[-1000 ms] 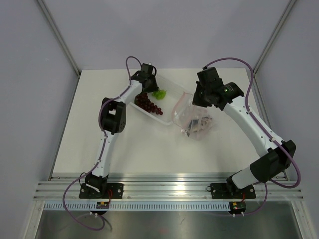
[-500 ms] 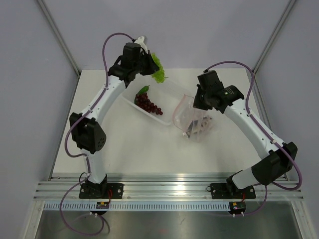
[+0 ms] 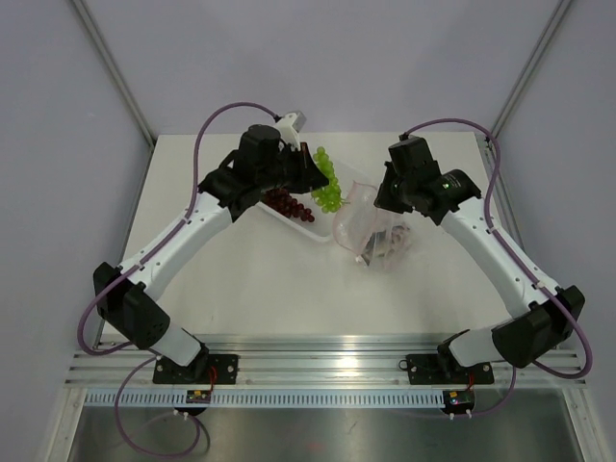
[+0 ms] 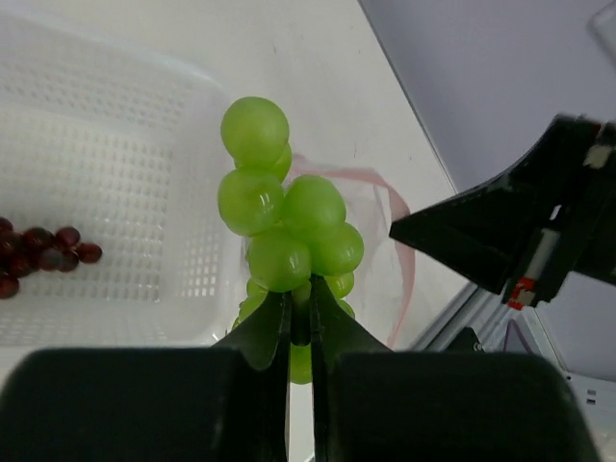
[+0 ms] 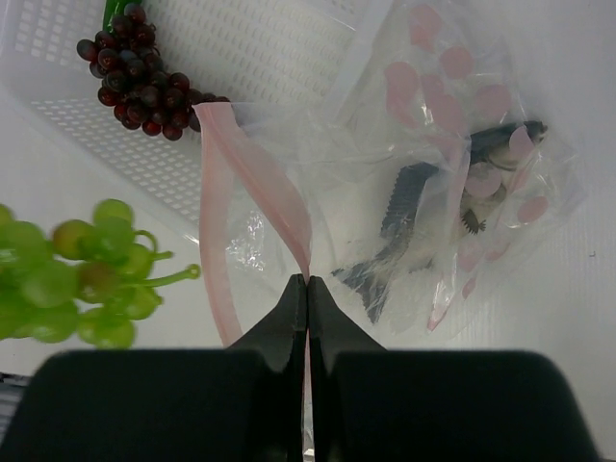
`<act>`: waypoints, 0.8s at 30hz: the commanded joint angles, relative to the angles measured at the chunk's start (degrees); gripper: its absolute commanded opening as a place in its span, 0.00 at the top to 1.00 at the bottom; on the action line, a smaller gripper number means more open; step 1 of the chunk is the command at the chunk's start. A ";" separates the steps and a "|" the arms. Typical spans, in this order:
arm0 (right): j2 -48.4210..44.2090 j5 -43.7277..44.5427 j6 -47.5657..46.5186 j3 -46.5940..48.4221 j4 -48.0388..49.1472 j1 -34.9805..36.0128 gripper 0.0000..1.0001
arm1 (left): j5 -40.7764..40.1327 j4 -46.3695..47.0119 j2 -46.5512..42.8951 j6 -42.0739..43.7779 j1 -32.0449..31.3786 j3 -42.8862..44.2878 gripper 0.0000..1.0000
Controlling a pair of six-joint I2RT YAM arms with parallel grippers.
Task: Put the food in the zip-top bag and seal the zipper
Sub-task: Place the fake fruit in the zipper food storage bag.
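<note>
While right pincer (image 5: pixel 306 287) pinches the zipper (image 5: pixel 252 183), left pincer (image 4: pixel 299 306) grips green grapes (image 4: pixel 284 221) — beside it

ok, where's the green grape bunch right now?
Top view, centre: the green grape bunch is held aloft by the left gripper, between the white tray on its left and the zip-top bag on its right.

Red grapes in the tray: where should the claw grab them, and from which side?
Probably pinch the red grapes across their middle, straight down from above: the bunch lies flat and long in the white tray, whose walls block a sideways reach.
</note>
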 commanded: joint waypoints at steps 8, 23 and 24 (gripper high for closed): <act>-3.99 -3.17 2.03 -1.34 2.38 -0.30 1.00 | 3.56 9.14 0.98 -6.40 -7.81 -4.22 1.00; -5.49 -2.56 2.30 -1.25 2.29 -0.30 1.00 | 4.26 5.55 9.95 -6.06 -11.59 -1.93 0.24; -5.49 -2.56 2.30 -1.34 2.29 -0.30 1.00 | 4.27 4.85 9.34 -5.01 -11.59 -1.76 0.21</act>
